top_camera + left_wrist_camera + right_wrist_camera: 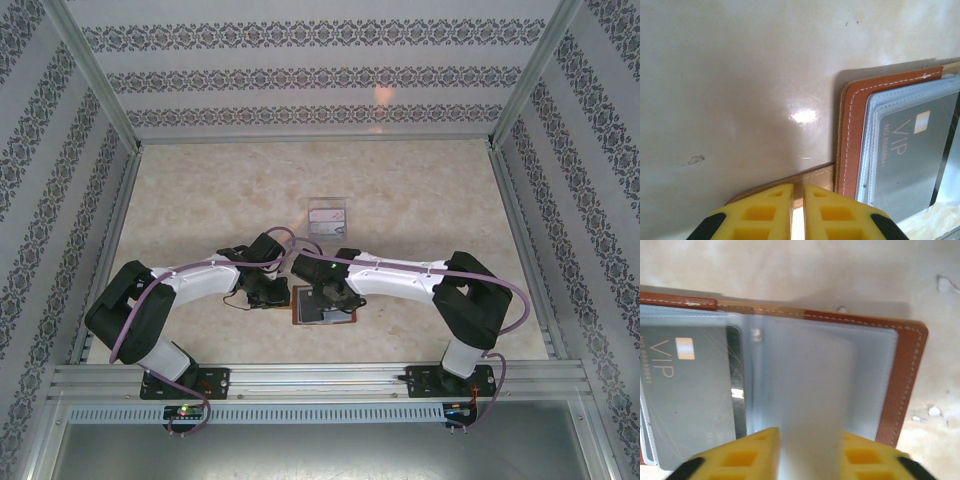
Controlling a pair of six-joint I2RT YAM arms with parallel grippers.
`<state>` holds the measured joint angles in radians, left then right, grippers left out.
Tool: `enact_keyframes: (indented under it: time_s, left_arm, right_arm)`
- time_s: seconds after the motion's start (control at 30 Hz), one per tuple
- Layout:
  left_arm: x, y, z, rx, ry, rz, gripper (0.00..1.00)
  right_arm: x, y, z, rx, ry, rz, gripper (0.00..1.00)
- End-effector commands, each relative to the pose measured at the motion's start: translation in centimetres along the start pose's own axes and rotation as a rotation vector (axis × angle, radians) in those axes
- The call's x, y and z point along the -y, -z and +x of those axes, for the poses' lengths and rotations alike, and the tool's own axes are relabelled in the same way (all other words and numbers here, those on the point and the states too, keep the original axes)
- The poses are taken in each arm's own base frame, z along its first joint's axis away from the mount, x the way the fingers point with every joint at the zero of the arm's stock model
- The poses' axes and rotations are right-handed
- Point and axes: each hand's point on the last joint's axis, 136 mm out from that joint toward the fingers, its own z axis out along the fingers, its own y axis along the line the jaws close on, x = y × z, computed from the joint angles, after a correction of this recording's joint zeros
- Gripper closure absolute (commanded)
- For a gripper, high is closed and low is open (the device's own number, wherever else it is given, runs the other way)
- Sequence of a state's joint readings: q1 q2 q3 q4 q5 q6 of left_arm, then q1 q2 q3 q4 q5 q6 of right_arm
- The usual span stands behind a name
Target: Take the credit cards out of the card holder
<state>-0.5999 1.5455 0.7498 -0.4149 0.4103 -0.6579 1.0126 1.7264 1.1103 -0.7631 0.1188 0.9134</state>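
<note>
The holder (pixel 322 316) lies open on the surface (pixel 420 200). Left pincer (pixel 797 212), pressed together on its tab (pixel 815 179), anchors it. Right pincer (pixel 810 460) is closing on a pale card (pixel 812 390) in the right pocket. Extraction is not yet underway; next, draw it straight out, then fetch the VIP card (pixel 685 390).

Stitched leather card holder (pixel 905 385), glossy plastic pockets (pixel 805 370), smooth shiny table (pixel 740 75).

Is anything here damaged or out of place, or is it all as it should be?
Nothing serious. The grey VIP card in the open card holder looks scratched. The table has small white flecks beside the holder's edge and a dark scuff elsewhere.
</note>
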Motion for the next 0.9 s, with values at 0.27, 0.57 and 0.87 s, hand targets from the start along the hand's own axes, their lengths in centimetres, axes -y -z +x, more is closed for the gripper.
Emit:
enact_keyframes:
  time_s: [0.27,0.57,0.87]
  left_arm:
    - [-1.1,0.1,1.2,-0.026,0.024,-0.013,0.87]
    - [-0.2,1.5,0.5,0.012,0.019,-0.003,0.87]
    - [1.1,3.1,-0.3,0.041,0.005,0.022,0.86]
  right_arm:
    - [2.5,-0.4,0.3,0.013,0.029,0.074,0.91]
    - [3.3,-0.9,0.8,0.0,0.029,0.106,0.69]
    - [4.6,1.0,0.5,0.038,0.019,0.125,0.61]
